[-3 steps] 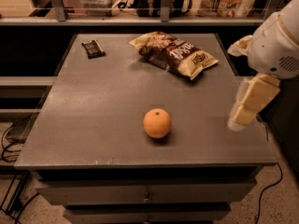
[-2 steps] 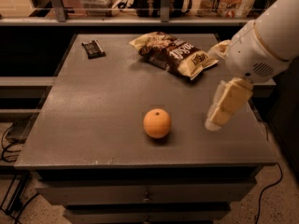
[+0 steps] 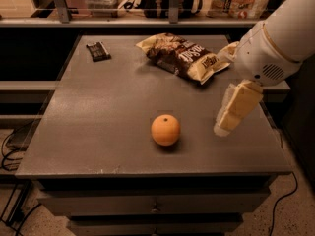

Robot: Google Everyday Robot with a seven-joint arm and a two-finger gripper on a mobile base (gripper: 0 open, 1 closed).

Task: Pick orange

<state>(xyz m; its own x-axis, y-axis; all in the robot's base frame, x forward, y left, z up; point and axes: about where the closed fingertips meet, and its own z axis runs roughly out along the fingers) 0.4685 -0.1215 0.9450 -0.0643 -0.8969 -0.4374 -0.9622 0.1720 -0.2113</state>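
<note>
Approach is under way: the gripper (image 3: 222, 128) has swung in from the right edge of the table (image 3: 98, 112) and now hangs low, near the orange (image 3: 165, 130) on its right but apart from it. The gripper is open. The orange sits unmoved near the table's front, not yet grasped.

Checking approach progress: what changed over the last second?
The gripper moved over the table toward the orange; it now hangs at image right of it, apart. Nothing was grasped. The orange, chip bag and small dark packet stayed put.
</note>
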